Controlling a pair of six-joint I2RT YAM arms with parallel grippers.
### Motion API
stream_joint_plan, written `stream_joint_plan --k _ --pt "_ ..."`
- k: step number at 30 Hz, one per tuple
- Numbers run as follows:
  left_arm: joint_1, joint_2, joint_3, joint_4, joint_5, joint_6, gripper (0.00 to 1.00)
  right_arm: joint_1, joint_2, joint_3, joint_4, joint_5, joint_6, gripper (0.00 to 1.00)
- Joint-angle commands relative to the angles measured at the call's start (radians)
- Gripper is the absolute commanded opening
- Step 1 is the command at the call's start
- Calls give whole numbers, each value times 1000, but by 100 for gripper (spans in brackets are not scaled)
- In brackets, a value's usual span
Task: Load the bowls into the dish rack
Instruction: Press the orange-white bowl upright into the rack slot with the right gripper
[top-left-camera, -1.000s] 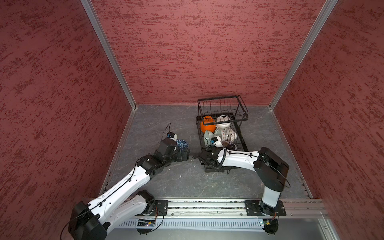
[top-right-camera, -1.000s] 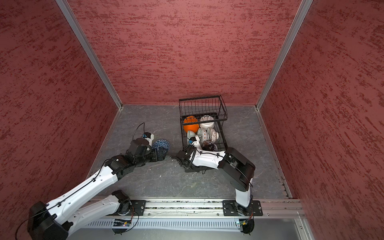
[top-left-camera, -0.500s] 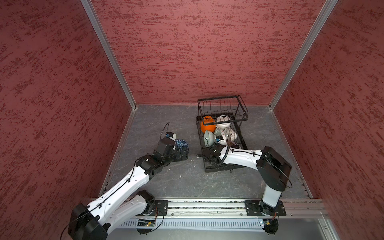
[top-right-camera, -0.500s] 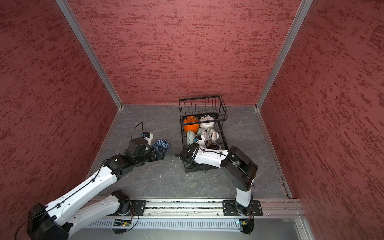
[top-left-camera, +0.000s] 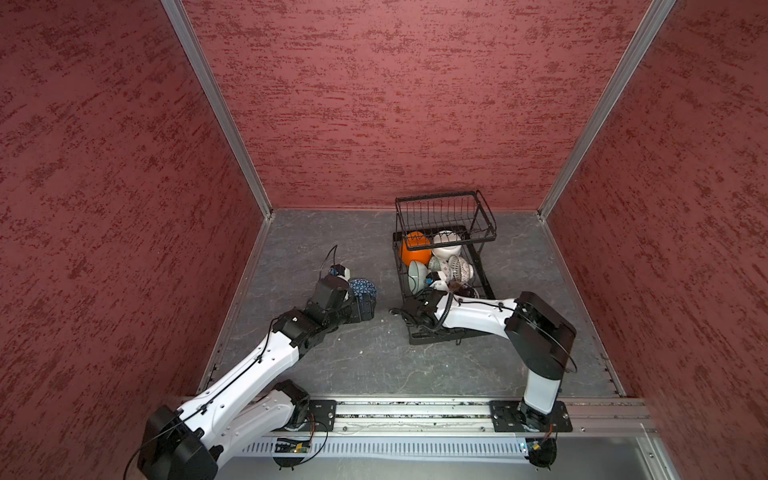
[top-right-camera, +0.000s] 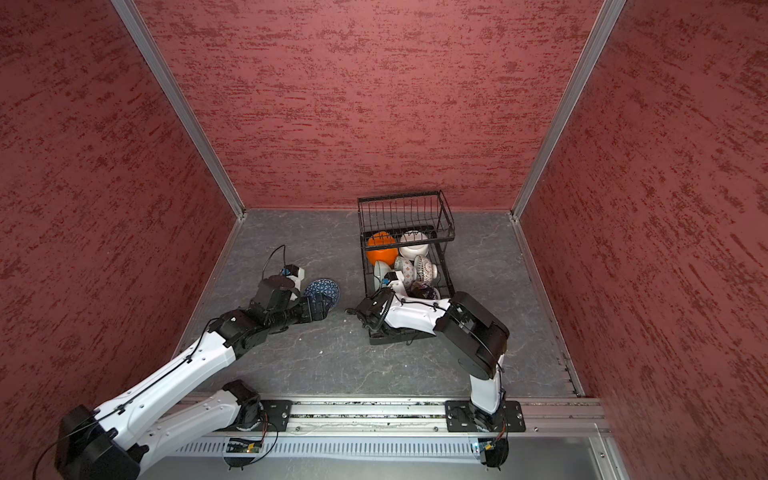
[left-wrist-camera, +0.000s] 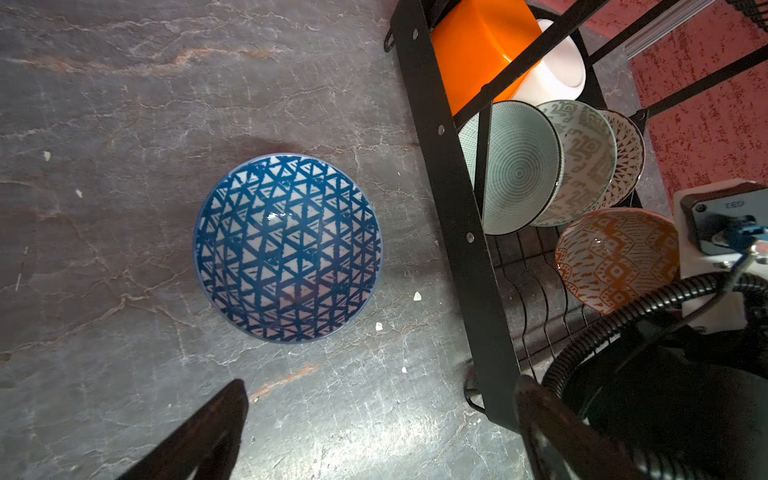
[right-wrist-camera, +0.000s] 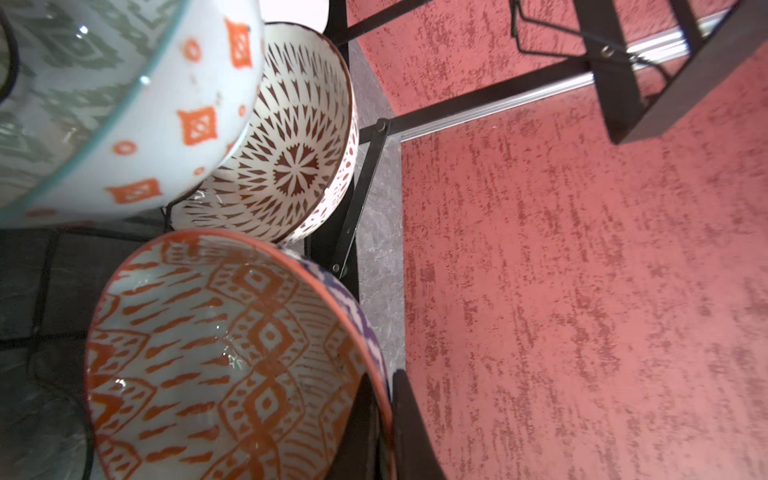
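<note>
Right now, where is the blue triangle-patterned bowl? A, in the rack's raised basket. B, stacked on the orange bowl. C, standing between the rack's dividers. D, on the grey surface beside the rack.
D: the blue triangle-patterned bowl sits upright on the grey surface, outside the dish rack.

A grey floor (top-left-camera: 332, 232) with pale marbled veins lies at the bottom. The left wrist view shows rusty streaks on it and a few small white specks (left-wrist-camera: 417, 296) (crumbs or chips, too small to tell). Rough, flecked dark red walls rise around it: a back wall (top-left-camera: 395, 104), a left wall (top-left-camera: 104, 187) and a right wall (top-left-camera: 685, 208). A silvery metal strip (top-left-camera: 220, 112) runs up each back corner. Along the front edge lies a metal rail (top-left-camera: 415, 409), with a white slotted strip (top-left-camera: 415, 448) just before it.
</note>
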Motion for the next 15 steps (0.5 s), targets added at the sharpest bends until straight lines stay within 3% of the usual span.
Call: stream_joint_plan --k 1,15 --pt "10 -5 -15 19 15 15 100 -5 59 11 -27 -38 83 0" --pt "33 -41 -32 9 29 18 100 65 157 53 -151 -96 260 0"
